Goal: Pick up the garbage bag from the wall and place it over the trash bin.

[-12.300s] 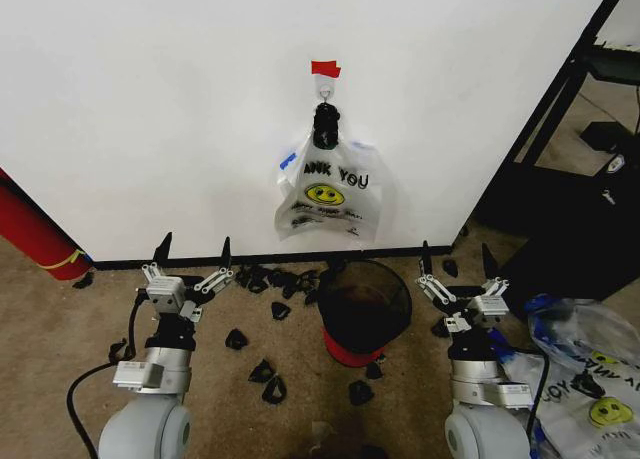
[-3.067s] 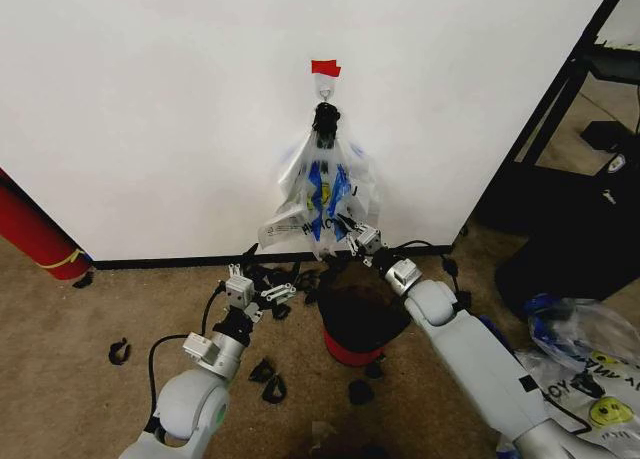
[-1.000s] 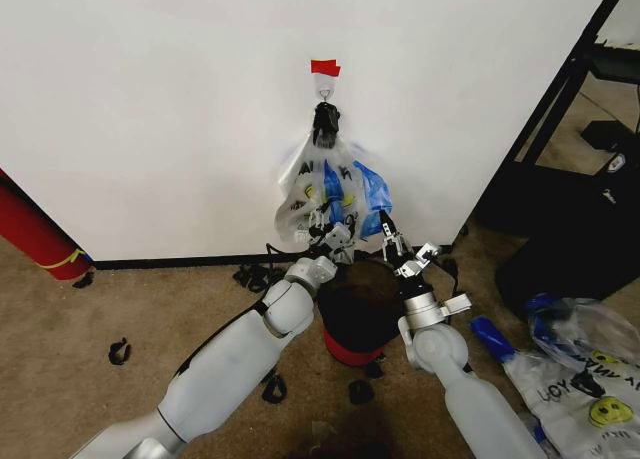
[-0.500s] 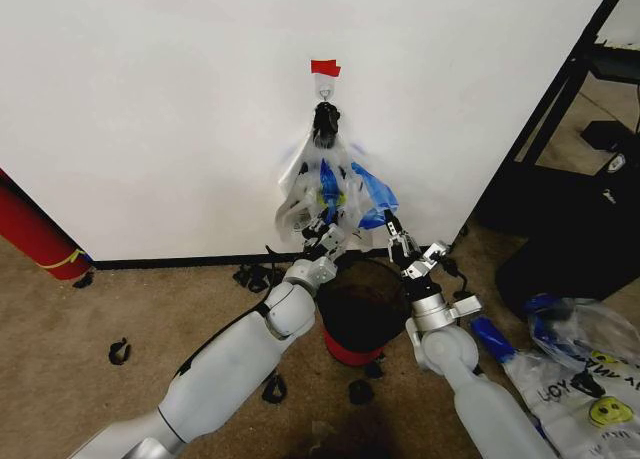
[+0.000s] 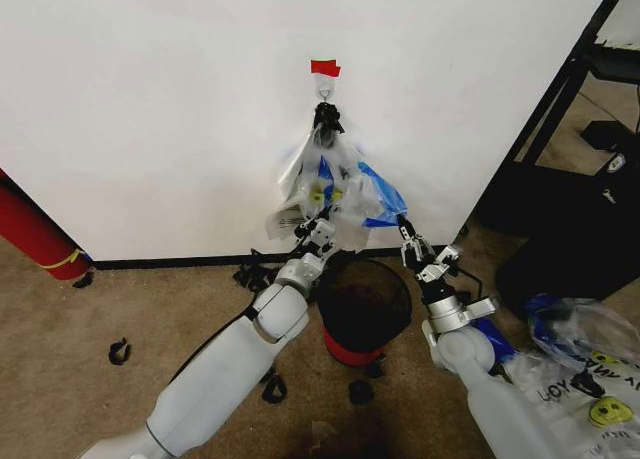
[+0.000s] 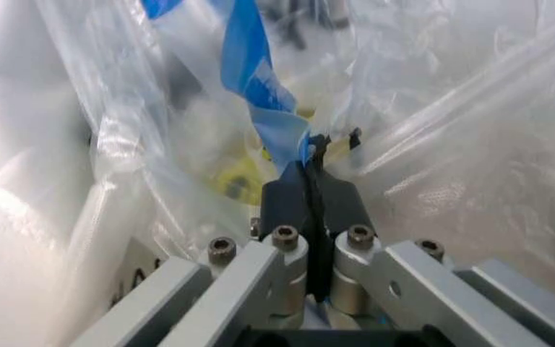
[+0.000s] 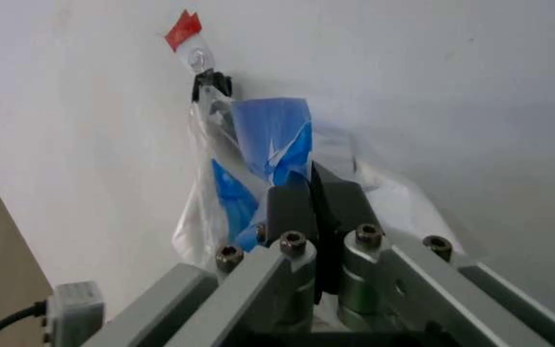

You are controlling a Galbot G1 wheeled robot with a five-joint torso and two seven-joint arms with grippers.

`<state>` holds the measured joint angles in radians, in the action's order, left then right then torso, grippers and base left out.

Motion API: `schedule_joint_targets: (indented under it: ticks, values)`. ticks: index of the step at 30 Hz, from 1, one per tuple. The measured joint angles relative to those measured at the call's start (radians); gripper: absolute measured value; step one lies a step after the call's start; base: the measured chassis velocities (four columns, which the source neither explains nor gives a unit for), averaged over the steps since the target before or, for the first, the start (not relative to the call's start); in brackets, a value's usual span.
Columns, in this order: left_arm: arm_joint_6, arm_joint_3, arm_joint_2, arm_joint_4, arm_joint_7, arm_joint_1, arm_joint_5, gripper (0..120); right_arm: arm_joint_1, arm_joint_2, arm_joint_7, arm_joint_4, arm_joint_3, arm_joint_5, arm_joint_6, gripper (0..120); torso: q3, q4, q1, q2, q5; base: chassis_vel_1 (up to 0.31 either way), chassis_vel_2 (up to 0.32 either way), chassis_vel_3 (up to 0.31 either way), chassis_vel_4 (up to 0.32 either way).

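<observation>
Translucent whitish plastic, tinted blue along its edges, forms the garbage bag [image 5: 335, 194], which hangs against the white wall [image 5: 160, 109] from a small hook [image 5: 325, 91] under a strip of red tape [image 5: 325, 68]; a black clip [image 5: 326, 116] gathers the plastic just below the hook. Part of a yellow smiley face is visible on the crumpled film. Both arms reach forward to the bag. Left gripper [image 5: 318, 229]: raised at the lower middle of the bag, above the far left rim of the trash bin [image 5: 362, 309]; in the left wrist view its dark pads [image 6: 287, 206] are pressed together on a twisted blue strip of the film, with crinkled plastic all around them. Right gripper [image 5: 412, 241]: positioned at the bag's lower right corner, where a blue fold is drawn outward and downward from the wall; in the right wrist view its pads [image 7: 292, 206] are likewise closed on a blue flap of the bag. Trash bin: black wire mesh with a red base, standing on the brown carpet [image 5: 100, 319] directly below the bag and between the two arms. Small black clips [image 5: 120, 351] lie scattered on the carpet near the black baseboard [image 5: 170, 262]. Printed bags lie in a flat pile [image 5: 590, 399] on the floor to the robot's right.
</observation>
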<state>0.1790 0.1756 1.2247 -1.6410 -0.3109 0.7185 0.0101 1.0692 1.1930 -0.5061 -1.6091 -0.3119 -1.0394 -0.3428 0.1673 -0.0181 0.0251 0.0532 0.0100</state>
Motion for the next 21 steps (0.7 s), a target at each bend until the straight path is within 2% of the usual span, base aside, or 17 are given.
schedule_joint_targets:
  ticks: [2,8,13,18,19,21]
  values:
    - [-0.003,-0.003,-0.002,-0.007,0.001,0.005,-0.014,0,0.000,0.000,-0.002,0.002,-0.003,0.001,-0.001,0,0.000,0.0000,0.000,0.000,0.0000,0.000,0.000,0.000,0.000]
    - [-0.083,-0.031,-0.023,-0.063,0.056,0.046,-0.181,0,0.001,0.005,-0.005,0.026,-0.029,0.019,-0.012,0,0.000,0.0000,0.000,0.000,0.0000,0.000,0.000,0.000,0.000]
    - [-0.142,-0.044,-0.035,-0.063,0.121,0.063,-0.238,0,0.007,0.010,-0.011,0.025,-0.040,0.028,-0.014,0,0.000,0.0000,0.000,0.000,0.0000,0.000,0.000,0.000,0.000]
    - [-0.145,-0.048,-0.034,-0.054,0.127,0.065,-0.264,0,0.019,0.005,-0.017,0.003,-0.045,0.033,-0.014,0,0.000,0.0000,0.000,0.000,0.0000,0.000,0.000,0.000,0.000]
    - [-0.139,-0.048,-0.030,-0.047,0.127,0.062,-0.274,8,0.035,-0.004,-0.028,-0.018,-0.047,0.040,-0.011,0,0.000,-0.0001,0.000,0.000,0.0000,0.000,0.000,0.000,0.000]
    - [-0.135,-0.047,-0.029,-0.045,0.127,0.059,-0.277,16,0.043,-0.008,-0.037,-0.028,-0.050,0.047,-0.009,0,0.000,-0.0001,0.000,0.000,0.0000,0.000,0.000,0.000,0.000]
